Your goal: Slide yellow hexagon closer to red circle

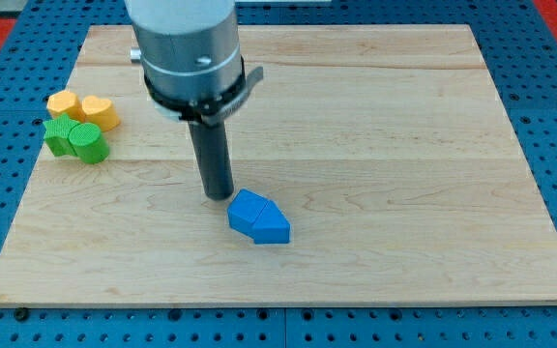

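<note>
A yellow hexagon (63,102) lies near the board's left edge, touching a yellow heart (99,112) on its right. No red circle shows in the view; the arm's grey body hides part of the board's top. My tip (219,197) rests on the board near the middle, far to the right of and below the yellow hexagon. It stands just to the upper left of two joined blue blocks (258,217).
Two green blocks, a star-like one (60,136) and a round one (90,144), sit just below the yellow pair. The wooden board (404,193) lies on a blue perforated table. The arm's grey body (187,48) hangs over the top middle.
</note>
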